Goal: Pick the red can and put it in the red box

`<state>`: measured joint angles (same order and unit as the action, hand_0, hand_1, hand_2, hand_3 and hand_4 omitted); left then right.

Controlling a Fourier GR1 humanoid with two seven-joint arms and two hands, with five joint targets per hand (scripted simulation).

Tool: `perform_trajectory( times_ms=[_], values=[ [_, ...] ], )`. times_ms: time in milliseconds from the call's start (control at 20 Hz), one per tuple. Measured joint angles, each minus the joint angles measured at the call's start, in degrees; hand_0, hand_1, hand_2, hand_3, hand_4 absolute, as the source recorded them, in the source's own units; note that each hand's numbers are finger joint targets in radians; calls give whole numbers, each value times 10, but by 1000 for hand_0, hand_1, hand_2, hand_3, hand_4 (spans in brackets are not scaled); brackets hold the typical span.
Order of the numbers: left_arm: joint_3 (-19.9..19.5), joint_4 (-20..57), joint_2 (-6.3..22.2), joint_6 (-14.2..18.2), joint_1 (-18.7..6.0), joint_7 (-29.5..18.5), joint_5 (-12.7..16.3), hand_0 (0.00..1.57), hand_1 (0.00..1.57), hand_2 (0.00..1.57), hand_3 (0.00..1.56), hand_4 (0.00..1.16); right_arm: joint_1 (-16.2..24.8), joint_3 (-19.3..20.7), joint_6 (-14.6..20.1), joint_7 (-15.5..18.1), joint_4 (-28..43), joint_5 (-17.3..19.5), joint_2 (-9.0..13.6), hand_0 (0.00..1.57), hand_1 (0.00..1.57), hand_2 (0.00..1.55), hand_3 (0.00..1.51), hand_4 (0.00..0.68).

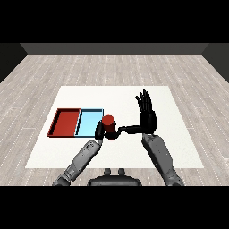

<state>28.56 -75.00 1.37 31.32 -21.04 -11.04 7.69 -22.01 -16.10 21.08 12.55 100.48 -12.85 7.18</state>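
Observation:
The red can stands upright at the front right corner of the light blue tray. My left hand is curled round the can's lower left side. Whether the can rests on the table or hangs just above it I cannot tell. My right hand is to the right of the can, its fingers straight and pointing up and away. Its thumb reaches left towards the can's base. The red tray lies left of the blue one, with nothing in it.
The two trays lie side by side at the left of the white table. Bare table stretches behind and to the right of my right hand. Grey plank floor surrounds the table.

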Motion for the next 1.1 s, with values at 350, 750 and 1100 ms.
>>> perform_trajectory(
  times_ms=[350,750,1100],
  values=[
    [-43,-64,65,-24,22,26,-14,1571,1571,1569,1460,1112,69,74,-40,28,5,-37,28,0,0,0,0,0],
    [-113,-101,154,-46,19,79,-32,1571,1571,1550,1416,1135,155,119,-94,78,-51,-44,56,0,0,0,0,0],
    [-154,-22,194,-48,-41,117,-86,1566,1566,1508,1424,1102,201,135,-132,105,-104,-49,61,0,0,0,0,0]
  ],
)
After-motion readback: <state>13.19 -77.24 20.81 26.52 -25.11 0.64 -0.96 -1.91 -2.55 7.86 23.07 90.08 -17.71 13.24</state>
